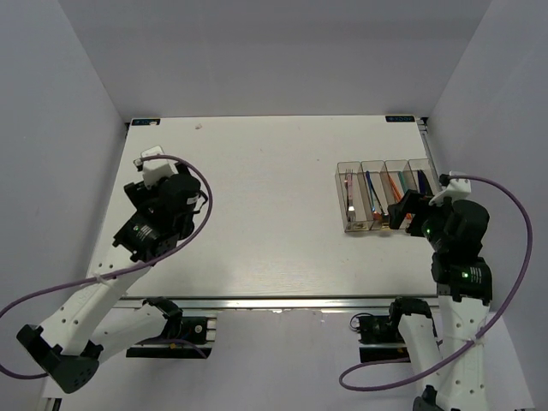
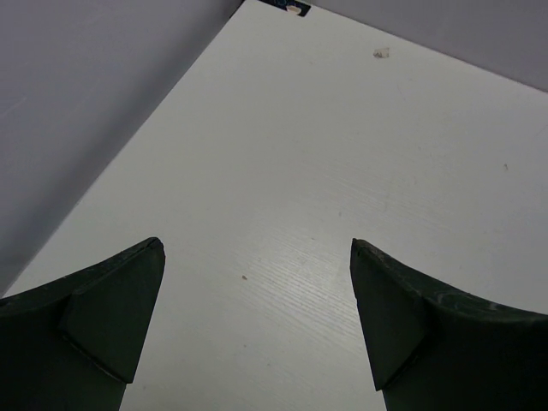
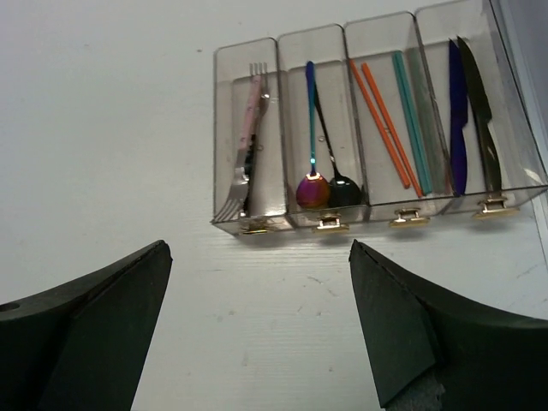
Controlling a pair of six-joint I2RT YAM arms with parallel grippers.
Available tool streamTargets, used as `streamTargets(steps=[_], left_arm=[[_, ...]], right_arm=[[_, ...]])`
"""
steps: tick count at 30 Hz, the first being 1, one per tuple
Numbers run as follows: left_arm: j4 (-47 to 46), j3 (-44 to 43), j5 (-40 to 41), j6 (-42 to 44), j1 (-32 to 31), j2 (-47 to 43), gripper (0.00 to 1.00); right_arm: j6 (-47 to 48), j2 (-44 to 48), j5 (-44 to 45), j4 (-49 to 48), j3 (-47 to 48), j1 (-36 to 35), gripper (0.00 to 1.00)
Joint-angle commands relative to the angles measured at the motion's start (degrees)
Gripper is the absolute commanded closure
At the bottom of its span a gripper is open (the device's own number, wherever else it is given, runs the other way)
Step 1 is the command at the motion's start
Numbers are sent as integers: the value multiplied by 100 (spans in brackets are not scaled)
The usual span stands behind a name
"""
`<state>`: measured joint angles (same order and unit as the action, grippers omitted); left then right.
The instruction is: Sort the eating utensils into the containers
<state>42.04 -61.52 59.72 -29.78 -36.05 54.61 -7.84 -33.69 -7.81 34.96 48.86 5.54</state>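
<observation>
Four joined bins [image 3: 278,128]: forks [image 3: 248,145], two; spoons [image 3: 313,188], two; chopsticks [image 3: 385,120], four; knives [image 3: 458,120], two. My right hand [image 3: 259,248] spread empty just before them; left hand [image 2: 257,244] spread empty over desk [image 2: 342,128]

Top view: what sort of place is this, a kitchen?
Probably a robotics lab test cell, not a kitchen: a bare white table boxed in by plain walls, a left arm and right arm bolted at its near edge, and clear bins holding sorted utensils.
</observation>
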Motion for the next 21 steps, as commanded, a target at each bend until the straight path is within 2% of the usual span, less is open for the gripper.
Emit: streamTargets(steps=[1,5,9,21], left_arm=[[103,33,425,-238,46,-538,2],[-178,596,347,-230,46,-1433,2],[-407,1325,356,-204,46,-1821,2],[-442,1309,118,-63,46,-1436,2]], right_arm=[[-43,354,-475,133,229,-97,11],[-52,346,69,152,256,-544,11],[89,337,280,99,203,-791,11],[98,504,333,-33,36,-870,11]])
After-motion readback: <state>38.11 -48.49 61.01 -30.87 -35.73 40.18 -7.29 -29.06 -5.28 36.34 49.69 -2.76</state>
